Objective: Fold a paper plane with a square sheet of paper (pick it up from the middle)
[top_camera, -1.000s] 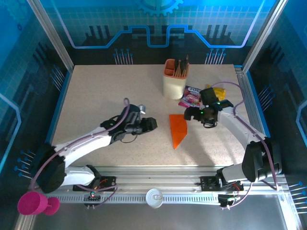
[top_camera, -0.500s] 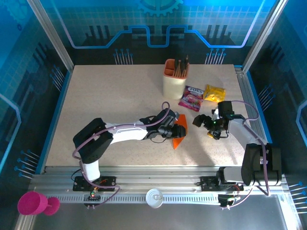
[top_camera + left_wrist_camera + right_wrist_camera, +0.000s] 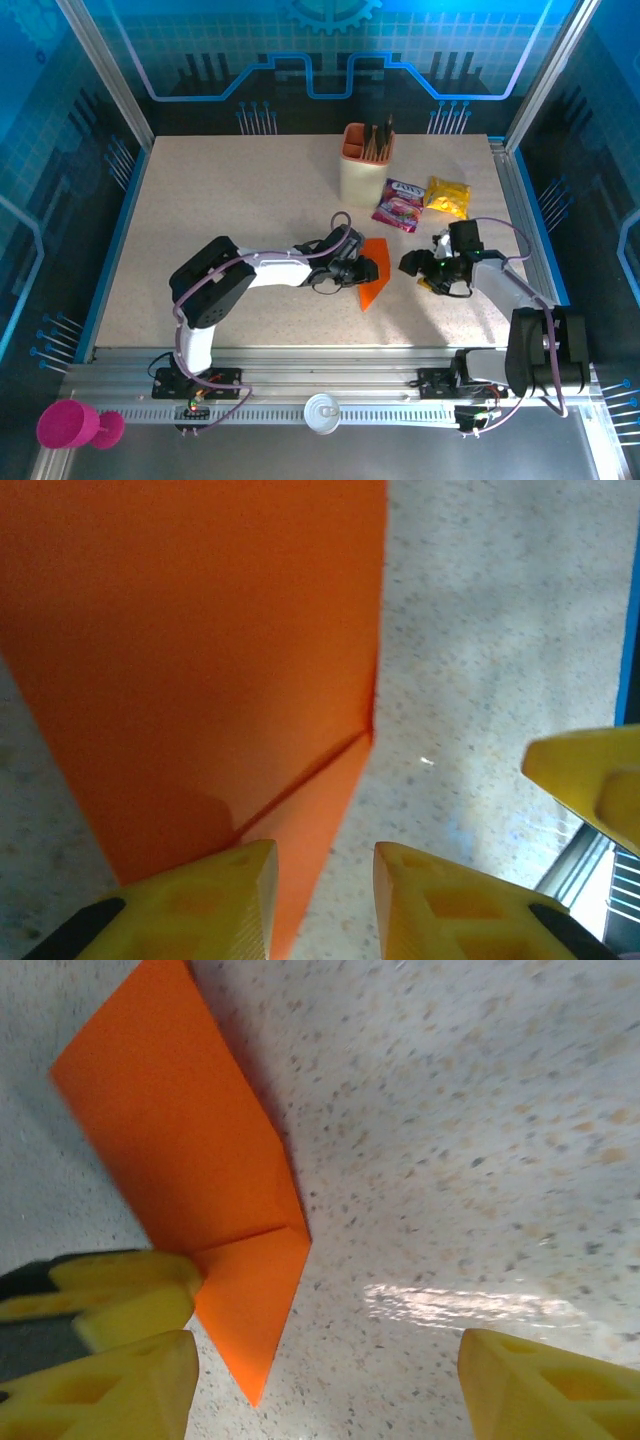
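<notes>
The orange sheet of paper (image 3: 374, 288) lies flat on the table near the middle, folded into a pointed shape with its tip toward the near edge. A diagonal flap crease shows on the paper (image 3: 190, 1160). My left gripper (image 3: 367, 268) is low over the sheet's left side. Its jaws stand narrowly open around the paper's (image 3: 200, 660) slanting edge, one finger (image 3: 200, 900) over the paper and the other over bare table. My right gripper (image 3: 408, 264) hovers just right of the sheet, open (image 3: 325, 1390) with the sheet's tip and table in view between its fingers.
A beige-and-orange pen cup (image 3: 362, 165) stands behind the sheet. A pink snack packet (image 3: 398, 206) and a yellow one (image 3: 447, 195) lie at the back right, close behind the right arm. A pink cup (image 3: 66, 425) sits off the table at the near left.
My left arm swung right until its gripper reached the paper, and its jaws narrowed. My right gripper drew back toward the near edge, turned toward the sheet, and its jaws narrowed somewhat.
</notes>
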Motion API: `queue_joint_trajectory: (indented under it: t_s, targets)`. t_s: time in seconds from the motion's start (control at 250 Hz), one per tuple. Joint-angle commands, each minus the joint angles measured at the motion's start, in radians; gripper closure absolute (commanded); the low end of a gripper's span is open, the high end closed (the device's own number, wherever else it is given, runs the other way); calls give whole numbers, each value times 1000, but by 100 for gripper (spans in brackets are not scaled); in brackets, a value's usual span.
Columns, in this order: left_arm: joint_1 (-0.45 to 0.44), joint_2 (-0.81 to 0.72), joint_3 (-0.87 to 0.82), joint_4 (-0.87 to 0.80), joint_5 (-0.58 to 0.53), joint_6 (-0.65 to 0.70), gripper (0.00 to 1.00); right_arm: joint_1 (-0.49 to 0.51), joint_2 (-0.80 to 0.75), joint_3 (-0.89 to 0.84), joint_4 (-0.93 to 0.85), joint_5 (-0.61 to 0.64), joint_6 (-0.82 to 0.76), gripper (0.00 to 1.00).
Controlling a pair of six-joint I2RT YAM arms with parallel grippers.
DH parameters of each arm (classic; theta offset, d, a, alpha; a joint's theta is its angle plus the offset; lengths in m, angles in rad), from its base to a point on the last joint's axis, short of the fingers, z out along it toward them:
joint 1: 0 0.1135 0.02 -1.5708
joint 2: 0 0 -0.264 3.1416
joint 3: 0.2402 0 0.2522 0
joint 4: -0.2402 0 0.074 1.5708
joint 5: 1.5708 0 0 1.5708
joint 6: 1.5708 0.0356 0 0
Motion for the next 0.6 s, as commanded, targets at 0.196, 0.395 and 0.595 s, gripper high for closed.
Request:
queue_joint_trajectory:
  t_s: [0.196, 0.395, 0.595]
  targets:
    - [70, -19, -60, -95, 65, 165, 72, 150, 31, 0, 69, 78, 58, 41]
    - [145, -54, -58, -223, 135, 365, 75, 223, 94, 15, 140, 66, 103, 46]
    - [200, -64, -29, -335, 191, 523, 79, 267, 160, 16, 264, 5, 164, 47]
